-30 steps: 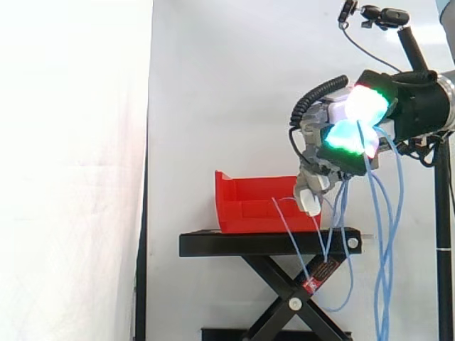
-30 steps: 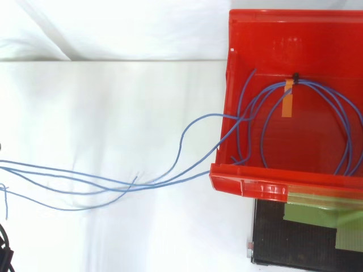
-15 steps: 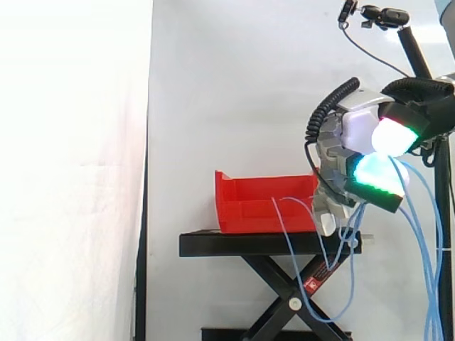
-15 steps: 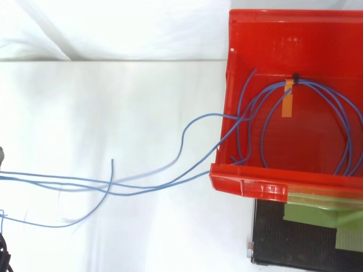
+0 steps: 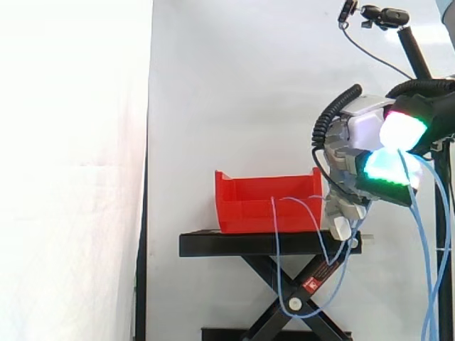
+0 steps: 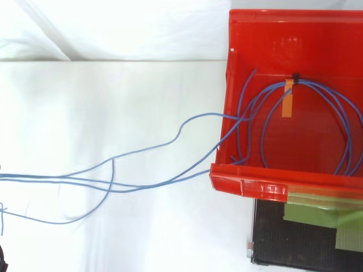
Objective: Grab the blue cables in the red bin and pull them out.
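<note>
The red bin [image 5: 249, 200] sits on the black stand [image 5: 263, 244]. Thin blue cables [image 6: 34, 177] lie coiled inside the bin [image 6: 272, 187], bound by a small black tie [image 6: 288, 102]. Several strands run out over the bin's wall and away toward the top view's left edge. In the side view my hand [image 5: 352, 149] hovers to the right of the bin, a little above its rim. Its glowing fingers [image 5: 387, 170] are curled round a bunch of cables. From the hand some strands hang down at the far right. Others [image 5: 276, 241] sag in a loop below the stand top.
A black scissor lift [image 5: 291, 302] carries the stand. A camera on a dark pole [image 5: 384, 15] stands at the upper right, behind my arm. A white curtain forms the backdrop. Green tape [image 6: 317, 212] lies on the stand beside the bin.
My hand has moved right, away from the bin, with the cables in it. The trailing strands have shifted and the hanging loop has dropped lower. The coil in the bin has not moved.
</note>
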You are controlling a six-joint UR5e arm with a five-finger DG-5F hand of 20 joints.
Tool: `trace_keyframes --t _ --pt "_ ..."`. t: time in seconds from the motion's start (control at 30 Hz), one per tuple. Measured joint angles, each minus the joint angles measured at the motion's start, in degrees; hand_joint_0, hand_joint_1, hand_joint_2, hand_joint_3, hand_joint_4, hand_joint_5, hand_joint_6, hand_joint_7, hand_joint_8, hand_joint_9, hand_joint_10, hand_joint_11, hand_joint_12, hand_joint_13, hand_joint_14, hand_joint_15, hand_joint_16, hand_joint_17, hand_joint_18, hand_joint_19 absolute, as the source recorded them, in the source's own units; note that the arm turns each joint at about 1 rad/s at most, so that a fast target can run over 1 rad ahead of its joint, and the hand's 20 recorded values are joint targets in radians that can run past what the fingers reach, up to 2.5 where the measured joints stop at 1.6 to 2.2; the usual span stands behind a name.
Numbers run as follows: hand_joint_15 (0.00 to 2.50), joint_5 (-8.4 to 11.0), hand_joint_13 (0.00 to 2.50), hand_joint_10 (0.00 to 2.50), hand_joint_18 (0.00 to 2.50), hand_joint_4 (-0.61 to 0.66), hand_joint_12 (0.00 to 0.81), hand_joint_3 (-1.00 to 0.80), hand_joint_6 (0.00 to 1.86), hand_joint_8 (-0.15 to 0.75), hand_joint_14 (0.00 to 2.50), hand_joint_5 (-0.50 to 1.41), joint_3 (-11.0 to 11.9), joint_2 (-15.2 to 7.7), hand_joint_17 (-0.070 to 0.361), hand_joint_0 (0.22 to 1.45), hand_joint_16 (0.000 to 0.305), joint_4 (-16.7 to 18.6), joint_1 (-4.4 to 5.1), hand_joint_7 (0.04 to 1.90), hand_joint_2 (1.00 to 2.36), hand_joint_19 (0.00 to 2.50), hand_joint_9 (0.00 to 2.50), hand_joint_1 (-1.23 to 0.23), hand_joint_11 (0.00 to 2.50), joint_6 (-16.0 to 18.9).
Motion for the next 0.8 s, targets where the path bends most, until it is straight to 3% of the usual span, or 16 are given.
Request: trace_keyframes --t 0.27,0.8 --pt "0.41 -0.19 0.73 0.02 0.54 0.1 0.292 -1.0 0.72 0.227 0.02 0.85 -0.04 0.01 0.077 0.84 0.034 -0.8 0.46 0.51 1.0 0.56 0.89 -0.85 0.57 6.25" --pt "0.42 -0.18 0.73 0.02 0.54 0.13 0.301 -1.0 0.72 0.234 0.02 0.83 -0.09 0.01 0.082 0.79 0.036 -0.99 0.58 0.5 1.0 0.56 0.88 -0.81 0.57 6.89"
